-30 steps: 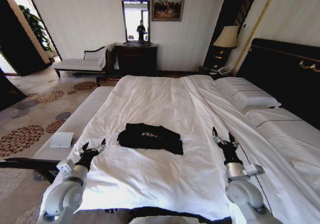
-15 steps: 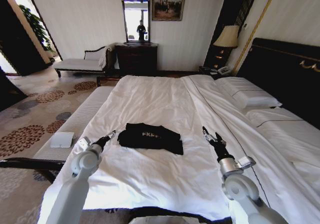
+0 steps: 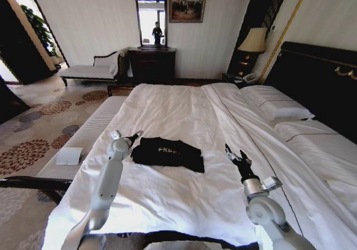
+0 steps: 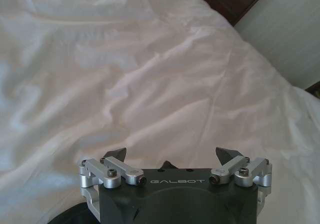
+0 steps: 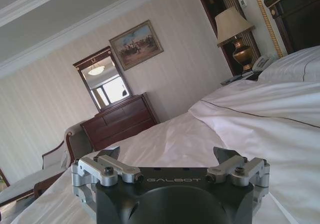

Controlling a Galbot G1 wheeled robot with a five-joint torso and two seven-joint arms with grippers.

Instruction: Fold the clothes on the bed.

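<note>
The small black soft T-shirt (image 3: 167,153) lies centre frame on the white-duveted bed (image 3: 184,110), long axis left-right. My left gripper (image 3: 137,133), fingers spread, hovers at its left edge; my right gripper (image 3: 235,155), spread too, sits farther right.

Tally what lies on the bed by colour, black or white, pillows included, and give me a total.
Black: 1, the T-shirt
White: 2, the pillows by the headboard
Total: 3 on the bed
</note>
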